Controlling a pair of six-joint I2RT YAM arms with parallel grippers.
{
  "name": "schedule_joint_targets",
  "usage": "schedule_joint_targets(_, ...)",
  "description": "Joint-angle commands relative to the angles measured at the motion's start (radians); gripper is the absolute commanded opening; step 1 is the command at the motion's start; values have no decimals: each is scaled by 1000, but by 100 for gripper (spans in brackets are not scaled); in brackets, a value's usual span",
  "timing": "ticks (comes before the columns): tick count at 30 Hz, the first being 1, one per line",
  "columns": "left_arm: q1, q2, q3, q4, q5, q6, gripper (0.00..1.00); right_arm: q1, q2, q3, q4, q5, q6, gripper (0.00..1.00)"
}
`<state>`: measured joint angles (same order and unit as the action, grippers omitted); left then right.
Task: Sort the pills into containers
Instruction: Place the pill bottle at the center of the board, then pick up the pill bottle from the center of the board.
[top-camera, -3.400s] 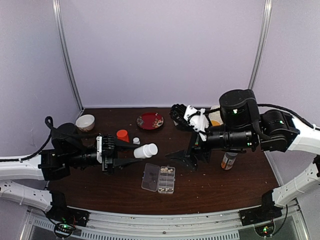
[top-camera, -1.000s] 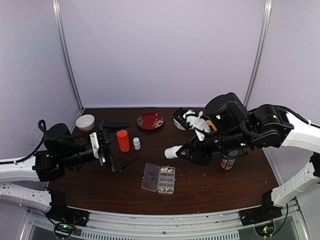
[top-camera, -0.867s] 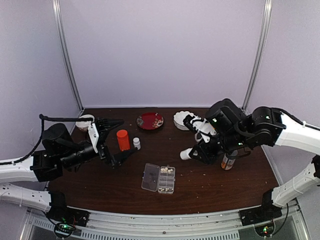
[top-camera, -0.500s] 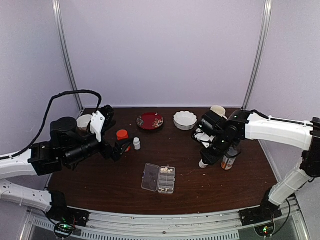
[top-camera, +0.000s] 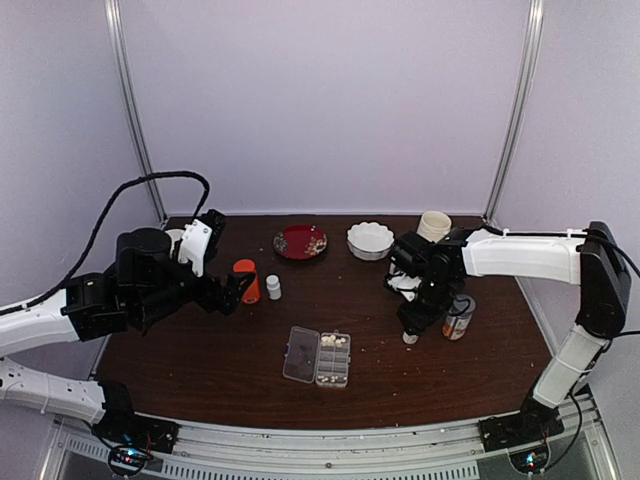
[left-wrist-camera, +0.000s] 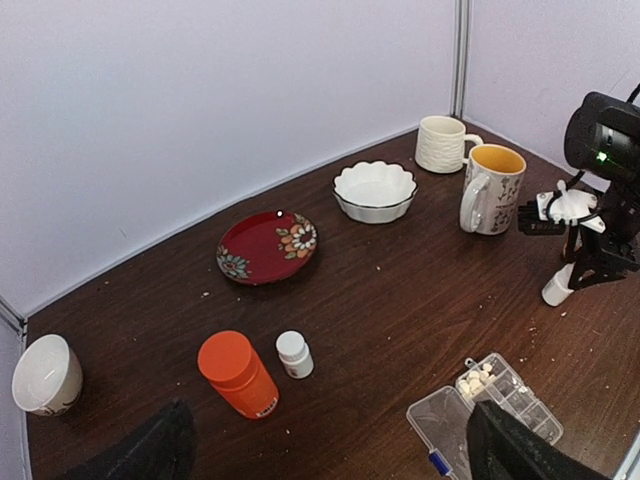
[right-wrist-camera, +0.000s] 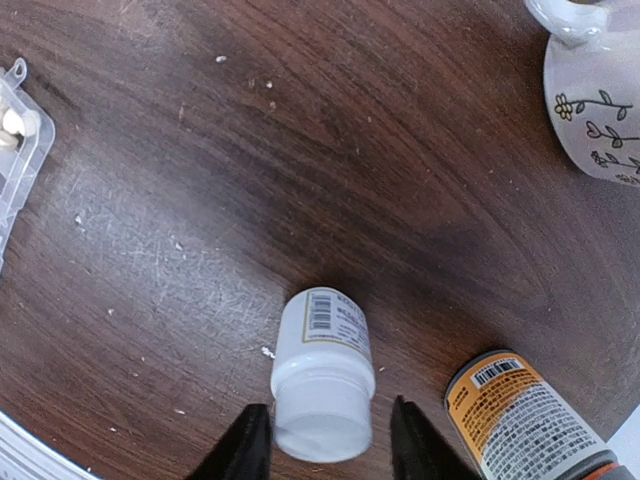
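The pills (top-camera: 334, 343) are sitting in the far and near cells (top-camera: 334, 352) of the clear pill box (top-camera: 318, 357), which lies lid-open on the near middle of the table (top-camera: 380, 390). Off to its right, the right gripper (right-wrist-camera: 322, 445) points down with its jaws either side of an upright white bottle (right-wrist-camera: 322, 365), just left of an orange-trimmed bottle (right-wrist-camera: 520, 410). Honestly can't tell if it's actually gripping. Over on the left side the left gripper (left-wrist-camera: 327, 435) is spread wide, holding nothing, near the all-orange bottle (left-wrist-camera: 237, 373).
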<state>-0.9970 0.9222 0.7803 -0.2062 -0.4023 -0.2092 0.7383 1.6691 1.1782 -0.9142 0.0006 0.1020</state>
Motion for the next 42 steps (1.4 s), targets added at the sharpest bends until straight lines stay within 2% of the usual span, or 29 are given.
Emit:
schedule_joint_targets(1, 23, 9, 31, -12, 32, -40, 98, -10, -15, 16, 10, 12, -15, 64)
schedule_joint_targets(2, 26, 11, 32, -16, 33, -42, 97, -10, -23, 25, -2, 17, -15, 73)
schedule_joint_targets(5, 33, 12, 32, -32, 33, -53, 98, -8, -59, 79, -57, 28, -18, 80)
schedule_joint_targets(11, 102, 61, 61, -111, 60, -134, 97, 41, -131, 210, -111, 23, -14, 72)
schedule_joint_targets(13, 120, 107, 103, -157, 53, -134, 93, 55, -152, 218, -93, 13, -5, 70)
schedule_joint_targets(16, 135, 220, 217, -263, 38, -98, 86, 60, -193, 197, -39, 2, 14, 67)
schedule_joint_targets(19, 161, 368, 373, -397, 68, -67, 71, 59, -251, 152, 33, -64, 28, 67)
schedule_joint_targets(26, 201, 686, 704, -626, 146, 32, 59, 60, -338, 97, 78, -80, 35, 66)
schedule_joint_targets(34, 266, 988, 1003, -768, 271, 119, 56, 60, -398, 24, 121, -101, 34, 65)
schedule_joint_targets(42, 330, 1138, 1109, -792, 327, 150, 58, 60, -411, 16, 104, -119, 33, 65)
